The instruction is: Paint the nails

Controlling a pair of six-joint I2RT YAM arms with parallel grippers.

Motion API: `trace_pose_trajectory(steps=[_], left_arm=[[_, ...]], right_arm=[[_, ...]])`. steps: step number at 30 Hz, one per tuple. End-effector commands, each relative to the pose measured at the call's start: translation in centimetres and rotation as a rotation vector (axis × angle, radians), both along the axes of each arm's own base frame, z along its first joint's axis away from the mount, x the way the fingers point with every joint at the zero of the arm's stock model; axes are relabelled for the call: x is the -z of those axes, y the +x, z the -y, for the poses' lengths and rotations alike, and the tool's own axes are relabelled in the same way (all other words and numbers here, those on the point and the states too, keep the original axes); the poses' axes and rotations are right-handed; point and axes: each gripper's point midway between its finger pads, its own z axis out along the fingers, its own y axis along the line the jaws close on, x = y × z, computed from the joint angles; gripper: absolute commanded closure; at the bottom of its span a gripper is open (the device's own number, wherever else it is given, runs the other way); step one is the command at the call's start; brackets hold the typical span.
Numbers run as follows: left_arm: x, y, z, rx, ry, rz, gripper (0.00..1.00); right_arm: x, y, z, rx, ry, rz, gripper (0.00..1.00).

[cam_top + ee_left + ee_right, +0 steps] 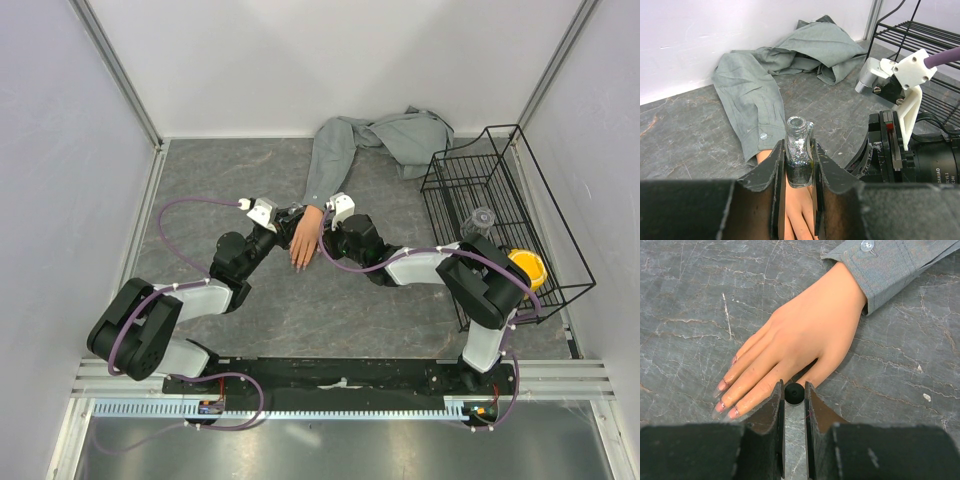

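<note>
A peach mannequin hand [810,335] lies flat on the grey table, its wrist in a grey shirt sleeve [895,265]. Its nails [722,385] are pinkish with reddish streaks and long clear tips. My right gripper [793,386] hovers over the thumb side of the hand, shut on a small round black cap [794,393] seen end-on. My left gripper [798,150] is shut on a small glass bottle [799,157] of dark glittery polish, neck open and upright, just above the hand [797,215]. From above, the two grippers [288,222] [328,228] flank the hand [305,240].
The grey shirt [400,135] is bunched at the back wall. At the right stands a black wire basket [540,215] with a clear jar [480,220] and a yellow object [527,268] in it. The right arm's wrist camera [920,155] sits close beside the left gripper.
</note>
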Motion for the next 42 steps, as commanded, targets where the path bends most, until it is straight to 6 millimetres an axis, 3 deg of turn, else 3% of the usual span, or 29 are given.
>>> trace_pose_trajectory(steps=[1,42], left_arm=[[-1.5,0.3,-0.3,-0.024,0.002,0.076,0.98],[-1.5,0.4,-0.3,-0.023,0.003,0.073,0.98]], right_arm=[[-1.1,0.8,-0.3,0.009,0.019,0.027,1.0],[-0.1,-0.3,-0.7,-0.034,0.034,-0.012,1.0]])
